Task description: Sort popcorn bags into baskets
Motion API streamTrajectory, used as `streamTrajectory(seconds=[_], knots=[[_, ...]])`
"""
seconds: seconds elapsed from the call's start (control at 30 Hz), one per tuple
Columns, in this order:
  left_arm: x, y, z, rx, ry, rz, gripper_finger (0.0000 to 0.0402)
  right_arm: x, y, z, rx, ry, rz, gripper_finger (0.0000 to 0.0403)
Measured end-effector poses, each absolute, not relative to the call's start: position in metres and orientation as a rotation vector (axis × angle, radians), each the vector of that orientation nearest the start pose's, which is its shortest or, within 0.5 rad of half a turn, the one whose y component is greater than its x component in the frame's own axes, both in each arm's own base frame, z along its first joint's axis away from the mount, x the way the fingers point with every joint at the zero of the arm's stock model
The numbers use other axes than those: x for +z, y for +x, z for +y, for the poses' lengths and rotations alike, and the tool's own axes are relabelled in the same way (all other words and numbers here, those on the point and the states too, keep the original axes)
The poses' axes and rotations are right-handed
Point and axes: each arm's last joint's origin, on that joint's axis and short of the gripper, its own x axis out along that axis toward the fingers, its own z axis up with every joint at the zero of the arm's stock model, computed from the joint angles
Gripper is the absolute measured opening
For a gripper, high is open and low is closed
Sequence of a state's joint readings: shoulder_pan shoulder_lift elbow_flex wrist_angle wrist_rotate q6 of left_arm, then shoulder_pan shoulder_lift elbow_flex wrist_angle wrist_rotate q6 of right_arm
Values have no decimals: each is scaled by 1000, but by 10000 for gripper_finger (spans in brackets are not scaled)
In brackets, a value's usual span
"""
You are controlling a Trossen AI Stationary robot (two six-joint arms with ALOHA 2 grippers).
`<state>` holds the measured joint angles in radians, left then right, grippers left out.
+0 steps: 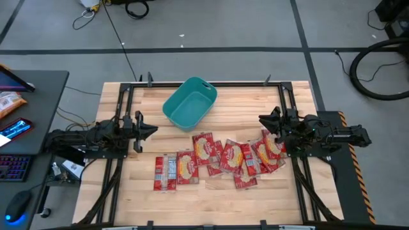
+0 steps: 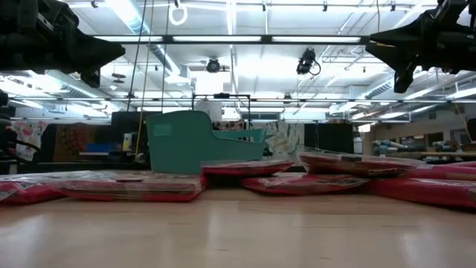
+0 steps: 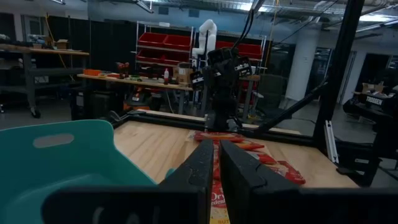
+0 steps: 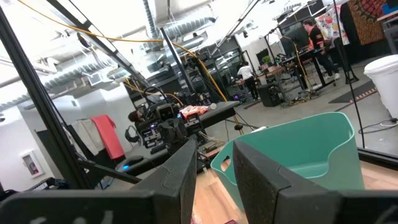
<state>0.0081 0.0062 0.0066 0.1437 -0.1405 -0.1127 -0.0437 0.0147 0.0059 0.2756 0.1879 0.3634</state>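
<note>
The teal basket point(image 1: 189, 103) stands upright on its base at the table's far middle, also in the low view point(image 2: 186, 141). Several red popcorn bags point(image 1: 217, 156) lie flat and partly overlapping in a band across the table's middle, from near left to the right; they show edge-on in the low view point(image 2: 134, 186). My left gripper point(image 1: 152, 130) hovers at the left edge, pointing level toward the right, shut with nothing in it point(image 3: 217, 149). My right gripper point(image 1: 262, 120) hovers at the right edge above the rightmost bags, pointing left, open and empty point(image 4: 214, 152).
Dark frame rails point(image 1: 121, 102) run along the table's left, right and far sides. A desk point(image 1: 38, 83) at the left holds an orange packet point(image 1: 9, 102), a keyboard and a mouse. Bare wood point(image 1: 211, 204) lies near the front edge. People point(image 4: 311, 34) stand far off in the room.
</note>
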Motion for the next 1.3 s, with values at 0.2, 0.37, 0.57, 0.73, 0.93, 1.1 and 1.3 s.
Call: streamTrajectory(seconds=[0.2,0.37,0.57,0.73,0.93,1.1,1.3], knots=[[179,96,5,140,-122,-152,32,191,94,-9,-179,379,-306,112],[179,96,5,140,-122,-152,32,191,94,-10,-180,379,-306,112],[179,96,5,140,-122,-152,32,191,94,-10,-179,379,-306,112],[188,94,7,195,-212,-261,32,191,94,-9,-179,379,-306,112],[204,88,8,192,-272,-446,32,191,94,-10,-179,379,-306,112],[206,88,8,183,-301,-468,32,191,94,-9,-179,379,-306,112],[218,85,7,131,-374,-521,32,191,94,-10,-179,379,-307,112]])
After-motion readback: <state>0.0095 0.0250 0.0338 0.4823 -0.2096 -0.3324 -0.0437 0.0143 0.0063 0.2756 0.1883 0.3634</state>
